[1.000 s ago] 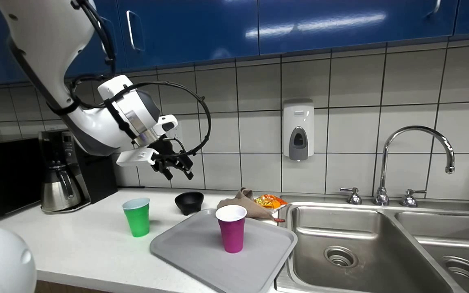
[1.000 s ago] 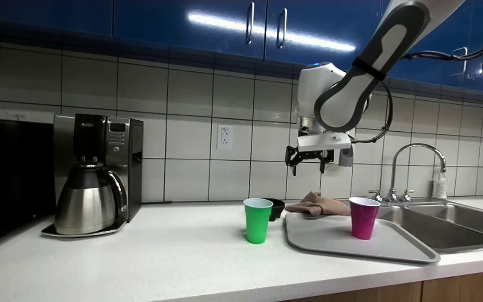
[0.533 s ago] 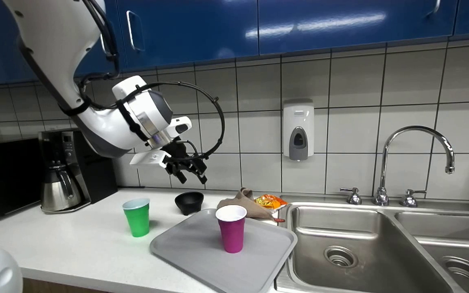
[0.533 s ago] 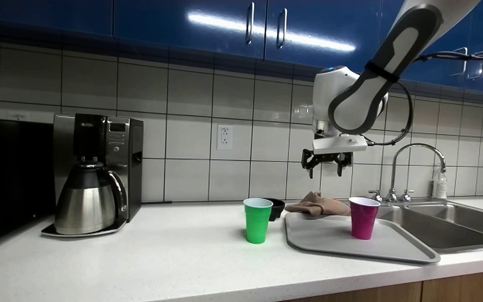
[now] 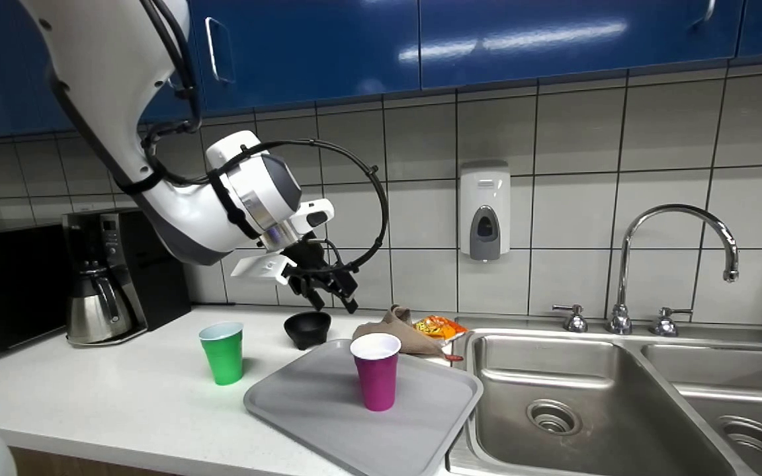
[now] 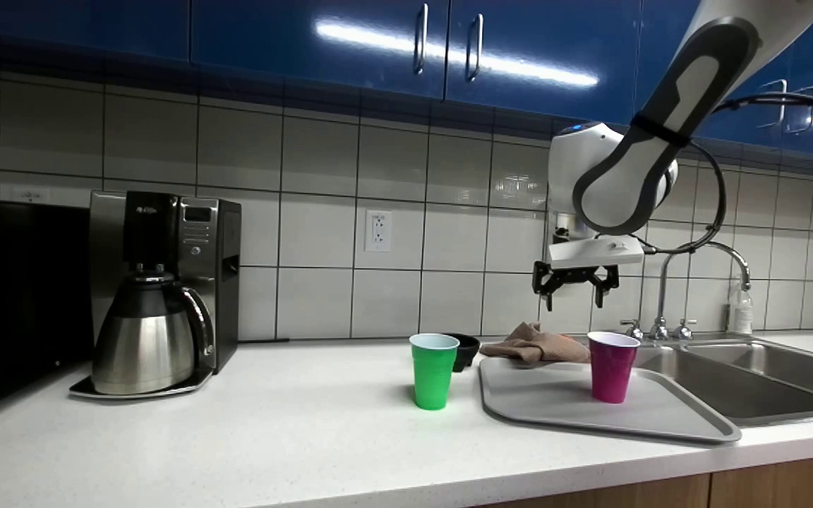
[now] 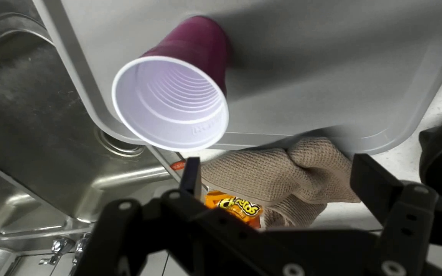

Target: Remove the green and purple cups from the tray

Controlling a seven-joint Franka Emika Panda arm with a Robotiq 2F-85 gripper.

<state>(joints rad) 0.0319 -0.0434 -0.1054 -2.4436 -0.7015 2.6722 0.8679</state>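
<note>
1. The gripper [image 6: 574,305] is empty, its jaws spread wide; it appears to hang above the wall-side part of the tray [image 6: 547,395], near the cloth [image 7: 267,172].
2. The purple cup [image 6: 612,370] stands upright on the tray, apart from the jaws, white mouth upward; its long axis runs straight up and down.
3. From the jaws, that cup lies lower, out from the wall [image 6: 389,303] and over toward the sink [image 7: 40,115]. In the wrist view it shows ahead of the jaws and off to the sink side, so the jaw nearer the sink is nearer the cup too.
4. The green cup [image 6: 432,374] stands upright on the counter [image 6: 272,437], off the tray; that half of the job looks done.
5. The coming move, I judge, is for the purple cup: shift sinkward and away from the wall until its rim sits centred between the jaws, then drop along its axis.
6. Coming down short of that would likely put a jaw on the rim and tip the cup.
</note>
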